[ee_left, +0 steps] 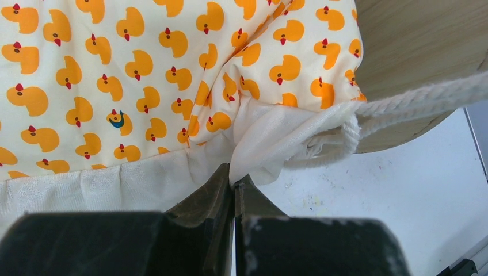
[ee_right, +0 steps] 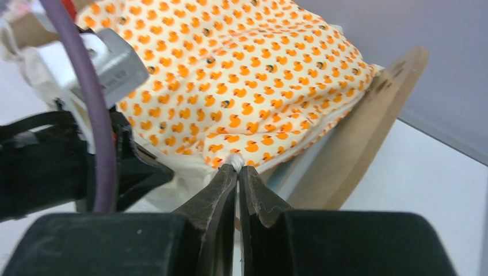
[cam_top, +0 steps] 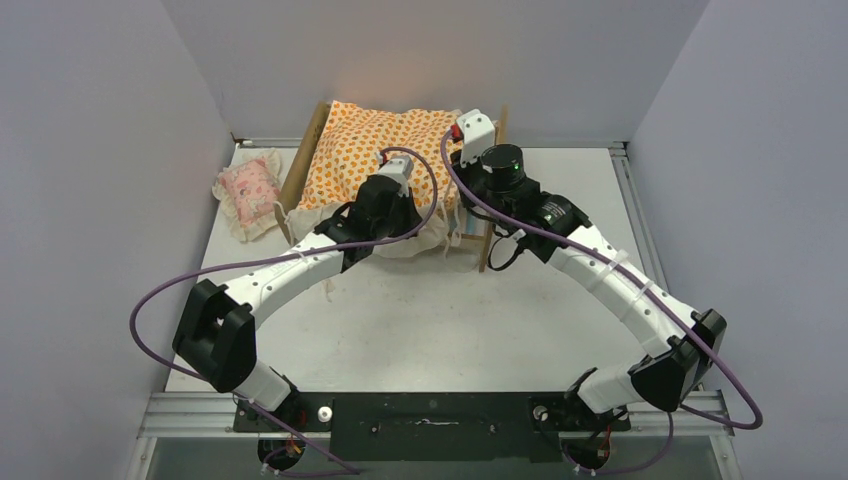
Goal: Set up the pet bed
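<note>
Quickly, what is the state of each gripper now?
Left gripper: closed on the cushion's white frill.
Right gripper: closed on the white cord.

The cream, orange-duck-printed cloth mattress cushion (ee_left: pixel 144 86) looked soft and matt, its white ruffled hem (ee_left: pixel 115 184) a coarser weave. At upper right, the pale plywood pet bed (ee_left: pixel 403 34) was smooth, matt, faintly grained wood. The white twisted cord (ee_left: pixel 414 100) was fuzzy; the white table (ee_left: pixel 403 195) matt, scuffed
</note>
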Controlling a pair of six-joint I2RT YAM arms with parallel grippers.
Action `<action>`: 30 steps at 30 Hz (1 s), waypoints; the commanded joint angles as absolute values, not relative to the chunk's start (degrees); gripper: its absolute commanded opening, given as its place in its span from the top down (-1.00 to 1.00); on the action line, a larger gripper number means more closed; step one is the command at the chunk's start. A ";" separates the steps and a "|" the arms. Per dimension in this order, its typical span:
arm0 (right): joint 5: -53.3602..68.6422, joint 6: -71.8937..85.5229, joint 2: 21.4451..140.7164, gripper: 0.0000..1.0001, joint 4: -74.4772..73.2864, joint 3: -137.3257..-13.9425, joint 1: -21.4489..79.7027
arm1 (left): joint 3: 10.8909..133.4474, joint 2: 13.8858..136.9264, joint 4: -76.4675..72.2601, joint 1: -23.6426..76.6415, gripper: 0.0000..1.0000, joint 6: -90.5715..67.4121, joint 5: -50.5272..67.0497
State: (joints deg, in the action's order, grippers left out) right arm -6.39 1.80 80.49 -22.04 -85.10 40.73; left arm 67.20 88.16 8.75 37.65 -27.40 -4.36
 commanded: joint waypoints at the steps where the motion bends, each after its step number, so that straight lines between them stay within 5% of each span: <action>1: -16.72 -5.72 82.07 0.89 -24.46 -88.17 43.06 | 66.60 86.03 6.49 37.18 1.00 -25.84 -5.18; 16: -25.62 -27.10 82.71 0.89 -15.07 -87.50 43.20 | 67.99 86.35 5.27 37.15 1.00 -25.40 -2.95; 30: -31.71 -28.89 79.19 0.89 -7.97 -80.70 43.31 | 68.75 87.74 4.44 37.16 1.00 -26.00 -1.76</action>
